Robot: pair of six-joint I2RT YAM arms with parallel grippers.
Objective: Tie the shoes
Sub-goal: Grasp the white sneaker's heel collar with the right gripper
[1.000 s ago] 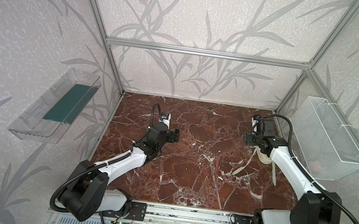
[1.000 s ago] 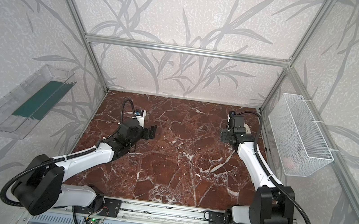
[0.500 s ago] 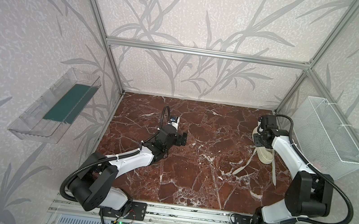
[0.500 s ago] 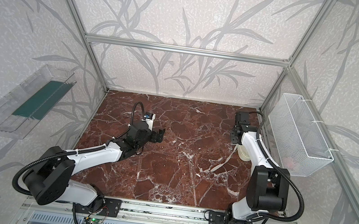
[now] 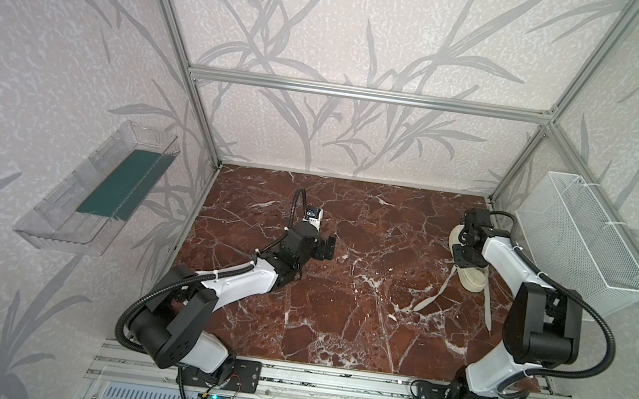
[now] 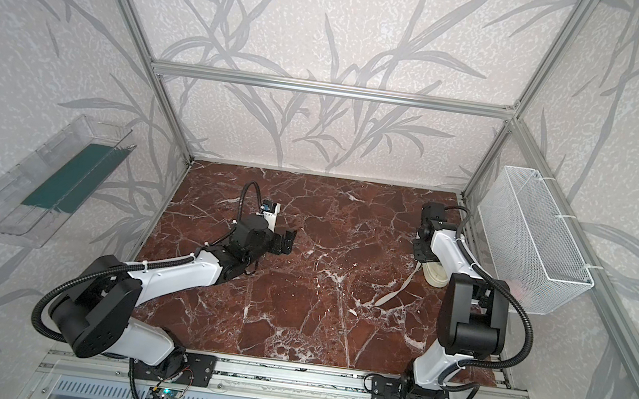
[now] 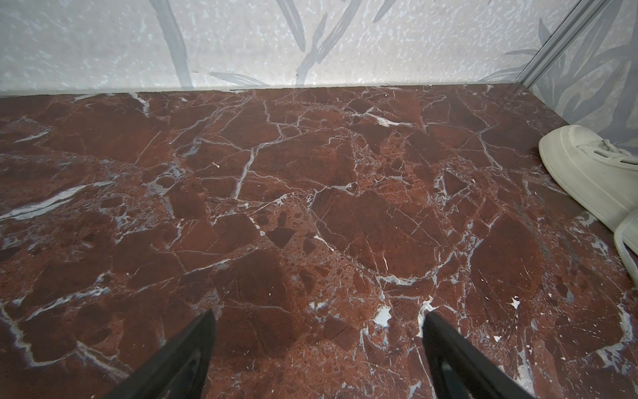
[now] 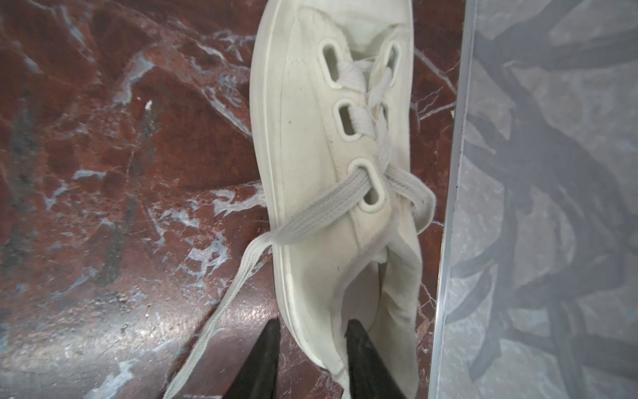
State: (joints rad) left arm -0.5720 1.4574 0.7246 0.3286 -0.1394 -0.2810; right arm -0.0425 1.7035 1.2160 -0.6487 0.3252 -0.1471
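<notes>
Laces (image 5: 428, 303) lay loose toward the front; likely limp, flat, slippery, so best pinched mid-length. Left gripper (image 7: 317, 321) had jaws wide, empty, over the bare table (image 7: 310, 172). The shoe (image 8: 310, 138) sat by the right wall: probably light, soft upper, stiff sole. Right gripper (image 8: 312, 331) sat narrow astride the heel wall; couldn't tell if clamped. Arm hid most of the shoe in the top right view.

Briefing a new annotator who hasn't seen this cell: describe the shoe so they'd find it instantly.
Find the red marble table, then its right edge, beside the white wire basket on the right wall. The shoe lies there, partly hidden by the right arm. It is the only cream thing on the marble, with flat laces trailing loose toward the front.
</notes>
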